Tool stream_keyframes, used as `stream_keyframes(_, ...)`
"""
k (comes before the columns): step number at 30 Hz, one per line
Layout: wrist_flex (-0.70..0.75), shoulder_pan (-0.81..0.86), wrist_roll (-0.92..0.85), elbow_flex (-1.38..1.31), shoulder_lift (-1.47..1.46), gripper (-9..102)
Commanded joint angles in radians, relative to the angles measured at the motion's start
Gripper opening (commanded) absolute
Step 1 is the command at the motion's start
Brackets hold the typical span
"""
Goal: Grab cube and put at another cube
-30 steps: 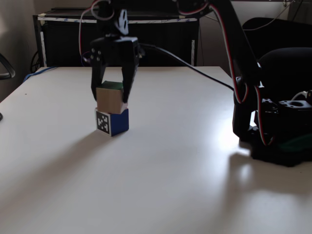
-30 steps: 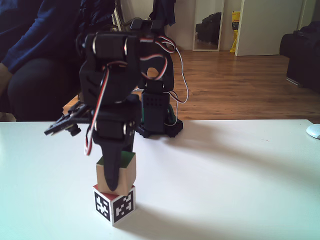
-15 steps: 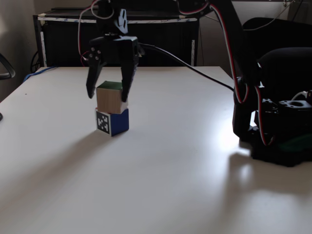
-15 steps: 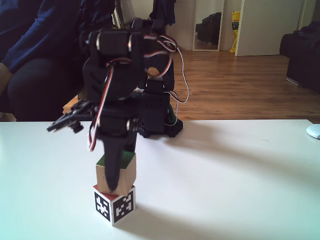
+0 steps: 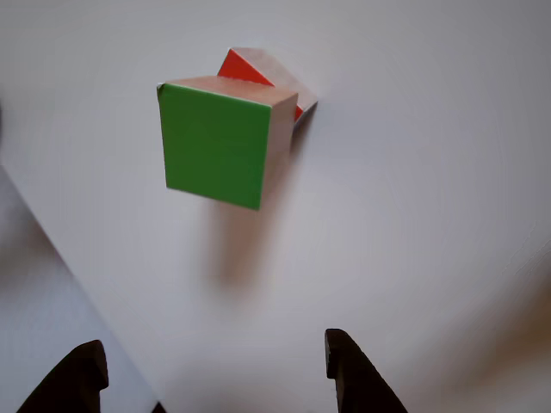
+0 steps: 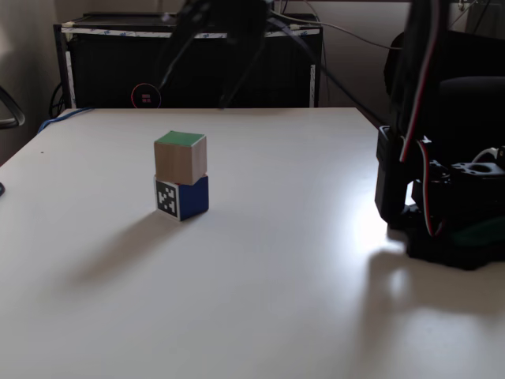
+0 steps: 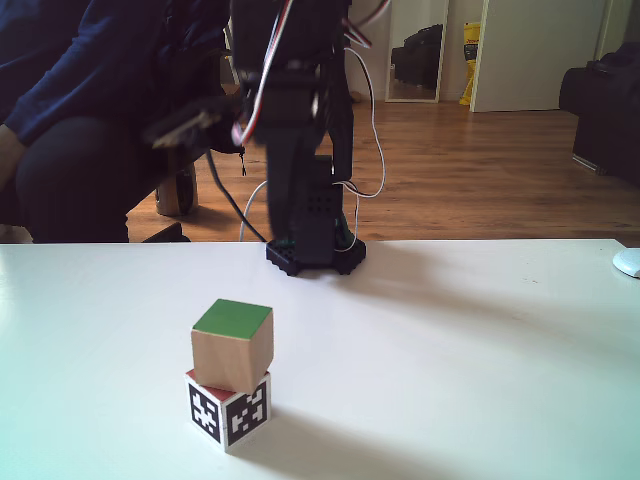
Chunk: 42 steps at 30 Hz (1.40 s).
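Other view: looked straight down past the two dark fingertips (image 5: 86, 370) at the frame's bottom edge; they stood well apart with bare table between them, nothing pinched.
Gripper (image 5: 211, 374): spread and empty, well above the stack; in a fixed view (image 6: 207, 59) it showed as a blurred dark shape above and behind the stack.
Cube (image 6: 180, 157): rested on top of another cube, green face up, wood-grain sides showing; clear of the fingers on all sides.
Another cube (image 6: 182, 197): sat on the table, a black-and-white marker face and a navy face visible in that fixed view; from above only a red sliver (image 5: 245, 69) peeked out beside the green face.
Alignment: top cube sat twisted and a little offset on the lower one, judged from the red corner exposed above and the overhang in a fixed view (image 7: 232, 345); likely a result of the angle it was set down at.
Stability: stack stood upright, most of the base supported, so probably steady.
Table (image 6: 300, 260): plain white surface.
Arm base (image 7: 312, 215): stood at the far table edge, behind the stack.
Task status: placement judged done.
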Motion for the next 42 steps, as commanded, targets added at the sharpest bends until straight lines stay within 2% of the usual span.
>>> stream_keyframes(1,-0.002,-0.006,-0.014,0.055,0.219,39)
stream_keyframes(10,-0.067,-0.069,-0.034,0.213,0.629,40)
stream_keyframes(15,-0.195,-0.135,-0.052,0.468,0.874,38)
stream_keyframes(22,-0.419,-0.137,-0.072,0.824,1.02,38)
stream_keyframes(27,-0.555,-0.167,-0.078,1.068,1.178,32)
stream_keyframes(33,-0.595,-0.213,-0.089,1.259,1.307,23)
stream_keyframes(38,-0.586,-0.221,-0.091,1.465,1.56,16)
stream_keyframes(42,-0.615,-0.181,-0.072,1.551,1.563,12)
